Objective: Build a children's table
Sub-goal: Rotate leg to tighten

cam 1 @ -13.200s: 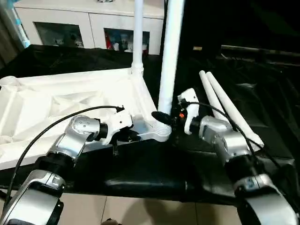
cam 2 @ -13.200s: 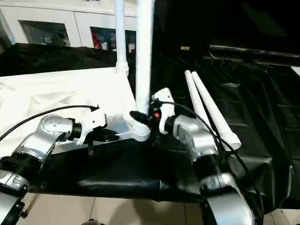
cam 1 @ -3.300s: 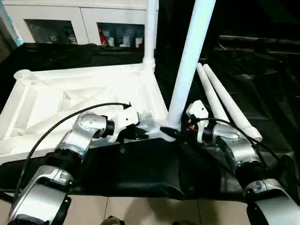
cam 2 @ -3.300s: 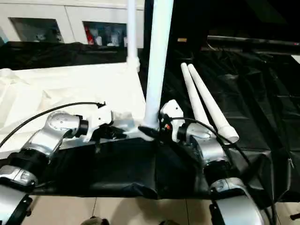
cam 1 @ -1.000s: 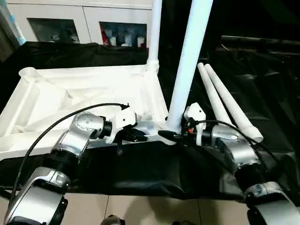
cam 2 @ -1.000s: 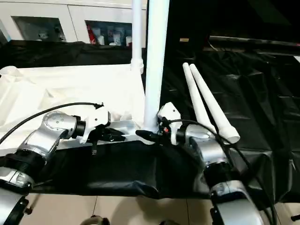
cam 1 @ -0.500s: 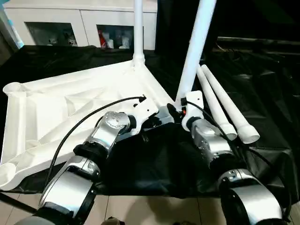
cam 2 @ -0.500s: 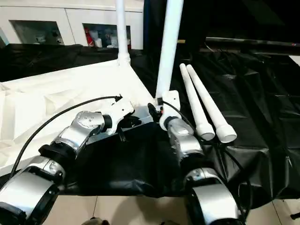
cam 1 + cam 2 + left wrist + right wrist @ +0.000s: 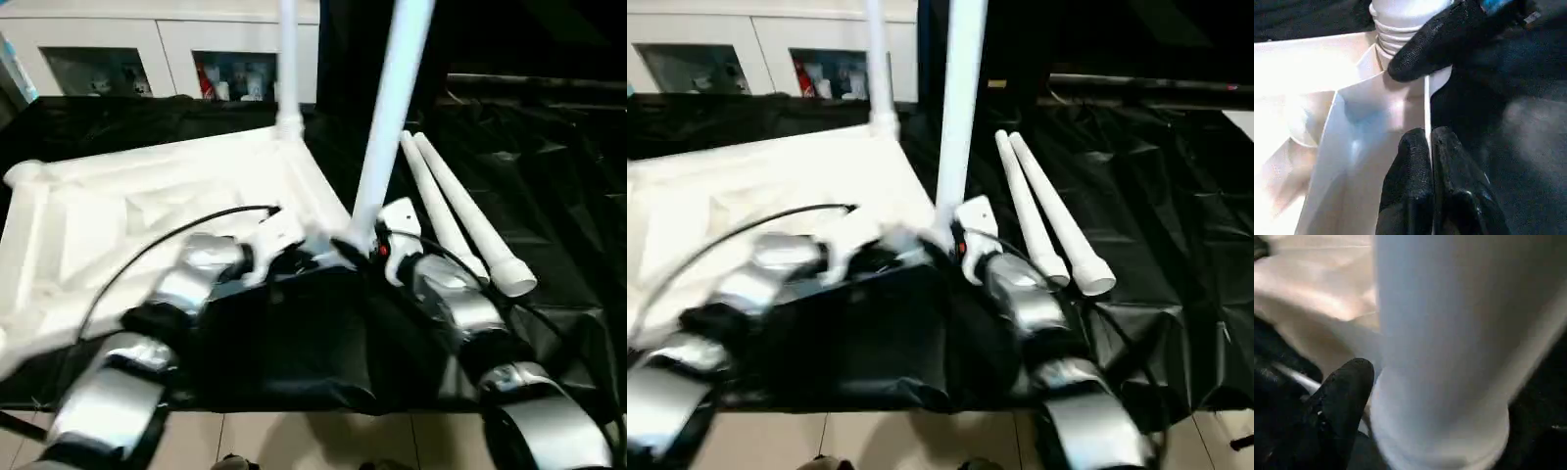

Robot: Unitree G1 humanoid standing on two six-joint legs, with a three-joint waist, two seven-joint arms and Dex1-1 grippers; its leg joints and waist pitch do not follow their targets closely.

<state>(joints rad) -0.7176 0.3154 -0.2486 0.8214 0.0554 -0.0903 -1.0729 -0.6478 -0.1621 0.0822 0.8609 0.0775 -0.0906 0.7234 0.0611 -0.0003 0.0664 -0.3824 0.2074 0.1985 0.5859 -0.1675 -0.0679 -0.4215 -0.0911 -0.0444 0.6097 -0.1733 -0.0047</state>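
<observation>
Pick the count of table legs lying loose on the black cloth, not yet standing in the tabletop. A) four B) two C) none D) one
B: two loose legs lie side by side on the black cloth to the right of the tabletop, while a far leg and a near leg stand upright at its corners.

The tabletop (image 9: 147, 196) is white, with raised white ribs on it. The two standing legs (image 9: 390, 108) are white, and so are the two loose legs (image 9: 460, 215) lying on the black cloth (image 9: 549, 196). The robot's arms (image 9: 460, 304) are shiny silver with black cables. The left gripper (image 9: 1432, 166) has black fingers. The cupboard (image 9: 147, 39) behind is white.
</observation>
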